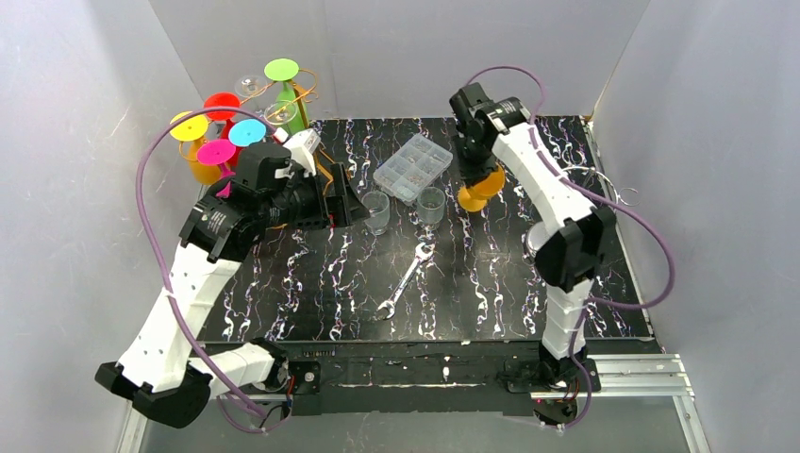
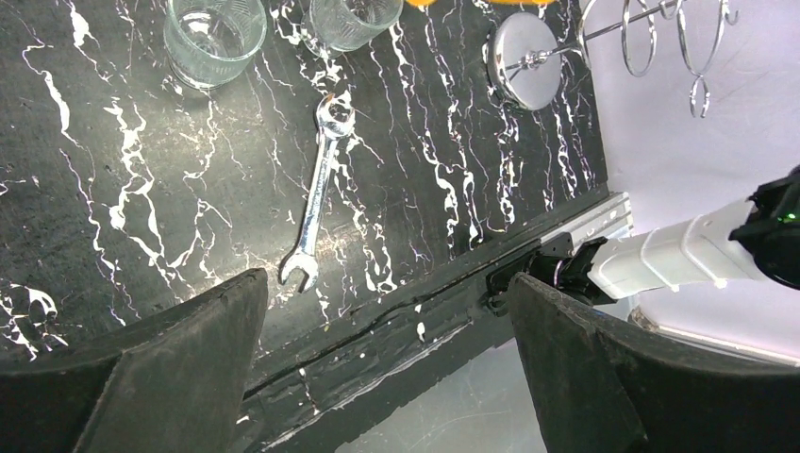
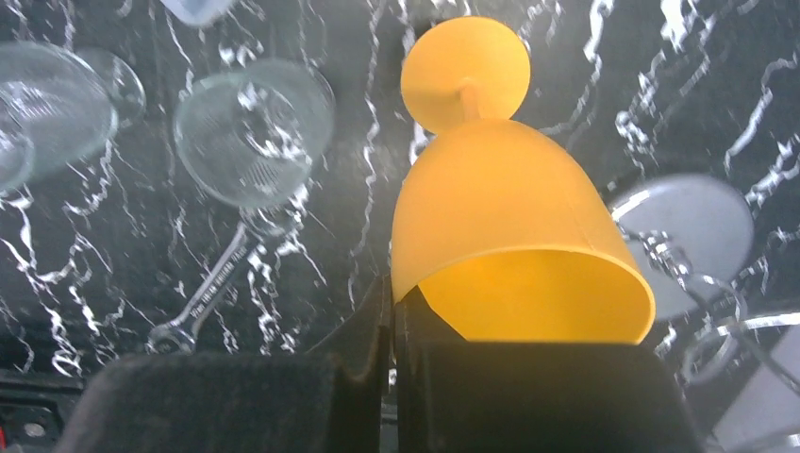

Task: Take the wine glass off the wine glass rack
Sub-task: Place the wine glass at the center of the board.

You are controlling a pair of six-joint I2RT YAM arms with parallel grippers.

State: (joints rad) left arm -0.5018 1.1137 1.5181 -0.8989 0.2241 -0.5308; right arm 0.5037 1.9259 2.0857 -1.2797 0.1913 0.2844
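Right, orange wine glass (image 3: 509,217) is clear of the chrome wire rack (image 3: 693,231), upright near its base disc, with the right gripper (image 3: 396,311) pinched on the rim wall; left gripper (image 2: 389,288) gapes wide, empty. Lower it dead vertical onto bare table (image 3: 566,57) between rack base and glass tumbler (image 3: 255,127), and release only once the foot sits flat. Can't tell if the foot touches down; inner finger mostly hidden, rack hooks cut off.

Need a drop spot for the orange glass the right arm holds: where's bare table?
Bare: the table near right, between the wrench and the right arm; also near left, between wrench and left arm. Crowded: back centre, with the compartment box, two tumblers and the orange wine glass; back left, around the wine glass rack.
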